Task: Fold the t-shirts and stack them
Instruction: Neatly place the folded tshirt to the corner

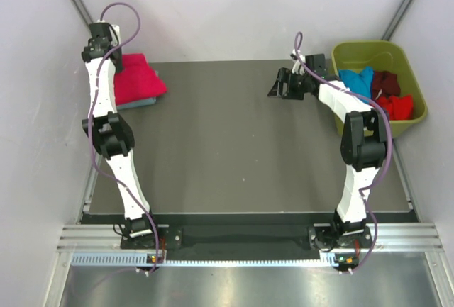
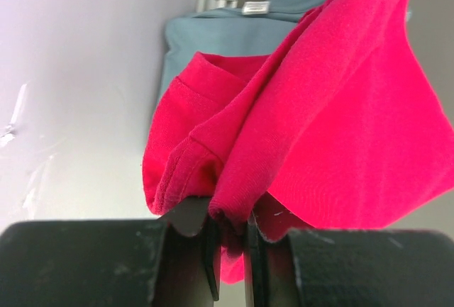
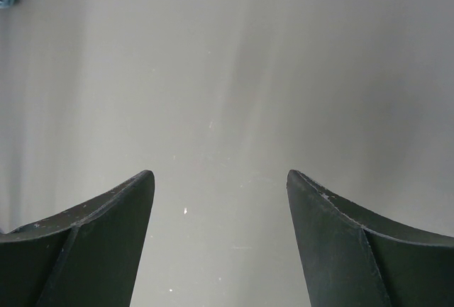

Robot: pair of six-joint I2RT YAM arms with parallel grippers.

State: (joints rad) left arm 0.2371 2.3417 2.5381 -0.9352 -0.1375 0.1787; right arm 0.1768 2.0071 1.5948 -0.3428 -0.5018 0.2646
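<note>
A crimson-red t-shirt lies bunched at the table's far left corner, on top of a folded blue-grey t-shirt. In the left wrist view my left gripper is shut on a fold of the red t-shirt, whose cloth drapes away from the jaws over the blue-grey t-shirt. My right gripper is open and holds nothing; it hangs over bare table, and in the top view this right gripper sits at the far right-centre. Bright blue, maroon and red t-shirts lie crumpled in the bin.
An olive-green plastic bin stands on the table's far right corner. The dark grey table stretches between the two arms. Pale walls close in on the left, back and right sides.
</note>
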